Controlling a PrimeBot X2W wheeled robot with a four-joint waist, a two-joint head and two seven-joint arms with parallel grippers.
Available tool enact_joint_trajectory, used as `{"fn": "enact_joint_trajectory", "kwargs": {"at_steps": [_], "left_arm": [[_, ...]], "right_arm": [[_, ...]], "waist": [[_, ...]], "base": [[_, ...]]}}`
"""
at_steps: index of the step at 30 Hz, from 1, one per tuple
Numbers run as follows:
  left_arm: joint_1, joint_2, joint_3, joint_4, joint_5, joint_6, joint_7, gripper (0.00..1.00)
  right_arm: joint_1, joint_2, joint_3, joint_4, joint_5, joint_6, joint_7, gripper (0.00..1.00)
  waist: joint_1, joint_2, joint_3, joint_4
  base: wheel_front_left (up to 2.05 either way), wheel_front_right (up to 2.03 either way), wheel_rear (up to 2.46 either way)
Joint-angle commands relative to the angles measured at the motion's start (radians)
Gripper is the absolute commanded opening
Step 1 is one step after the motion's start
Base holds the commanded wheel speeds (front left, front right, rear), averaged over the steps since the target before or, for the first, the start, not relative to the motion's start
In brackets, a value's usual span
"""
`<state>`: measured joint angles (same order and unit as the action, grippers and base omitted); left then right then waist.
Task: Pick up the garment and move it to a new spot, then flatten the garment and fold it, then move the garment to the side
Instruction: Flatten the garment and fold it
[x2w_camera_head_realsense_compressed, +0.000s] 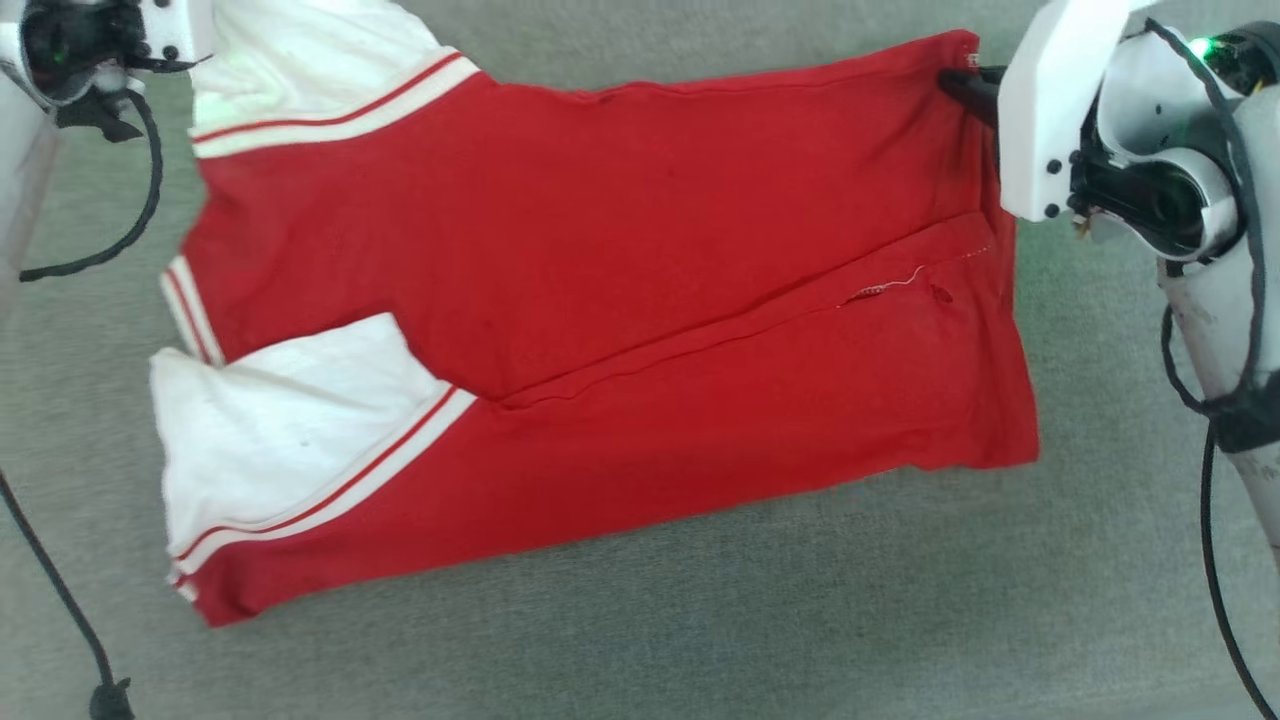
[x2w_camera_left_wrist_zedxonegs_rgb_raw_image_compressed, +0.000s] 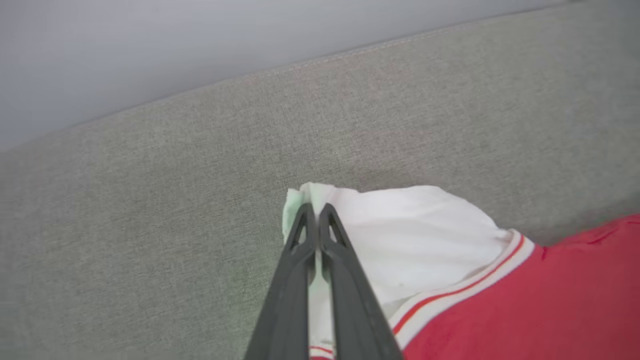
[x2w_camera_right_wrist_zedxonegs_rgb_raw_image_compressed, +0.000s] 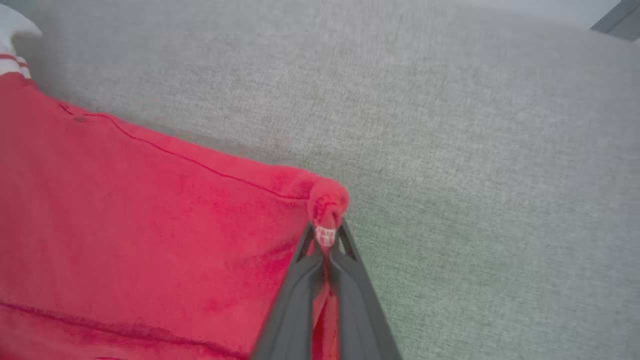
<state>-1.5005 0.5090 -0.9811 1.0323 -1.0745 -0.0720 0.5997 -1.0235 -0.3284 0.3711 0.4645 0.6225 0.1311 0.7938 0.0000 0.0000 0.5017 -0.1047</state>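
Soft red-and-white garment (x2w_camera_head_realsense_compressed: 620, 300), folded oblong, on coarse grey upholstery (x2w_camera_head_realsense_compressed: 700, 620)

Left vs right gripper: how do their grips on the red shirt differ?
The dark two-fingered left gripper pinches the white sleeve edge; the dark two-fingered right gripper pinches a red hem corner.
Left's cloth shows as a thin edge; right's bunches into a round knob.
Shared: both are shut on the red, white-sleeved jersey T-shirt on grey fabric.

Garment (x2w_camera_head_realsense_compressed: 640, 260) was red, its sleeves (x2w_camera_head_realsense_compressed: 270, 430) were white, sleeve trim (x2w_camera_head_realsense_compressed: 330, 488) was striped white and red, woven surface (x2w_camera_head_realsense_compressed: 700, 630) under the garment was mottled grey-green, left gripper (x2w_camera_left_wrist_zedxonegs_rgb_raw_image_compressed: 316, 210) and right gripper (x2w_camera_right_wrist_zedxonegs_rgb_raw_image_compressed: 327, 230) were dark grey
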Motion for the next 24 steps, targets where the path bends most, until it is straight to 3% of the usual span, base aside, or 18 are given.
{"fn": "enact_joint_trajectory", "kwargs": {"at_steps": [1, 13, 21, 24], "left_arm": [[0.016, 0.000, 0.004, -0.004, -0.015, -0.007, -0.010, 0.00], [0.094, 0.016, 0.009, -0.115, -0.040, -0.023, -0.036, 0.00], [0.167, 0.073, -0.001, -0.302, -0.043, 0.048, -0.004, 0.00], [0.214, 0.111, 0.000, -0.421, -0.054, 0.111, 0.021, 0.00]], "right_arm": [[0.014, -0.013, 0.000, -0.006, 0.001, -0.001, -0.018, 0.00], [0.118, -0.111, 0.001, -0.095, 0.027, -0.001, -0.105, 0.00], [0.208, -0.179, -0.028, -0.190, 0.042, -0.001, -0.132, 0.00], [0.254, -0.198, -0.050, -0.235, 0.050, -0.001, -0.135, 0.00]], "waist": [[0.0000, 0.0000, -0.037, 0.032], [0.0000, 0.0000, -0.129, 0.079], [0.0000, 0.0000, -0.162, 0.105], [0.0000, 0.0000, -0.172, 0.114]], "base": [[0.00, 0.00, 0.00], [0.00, 0.00, 0.00], [0.00, 0.00, 0.00], [0.00, 0.00, 0.00]]}}
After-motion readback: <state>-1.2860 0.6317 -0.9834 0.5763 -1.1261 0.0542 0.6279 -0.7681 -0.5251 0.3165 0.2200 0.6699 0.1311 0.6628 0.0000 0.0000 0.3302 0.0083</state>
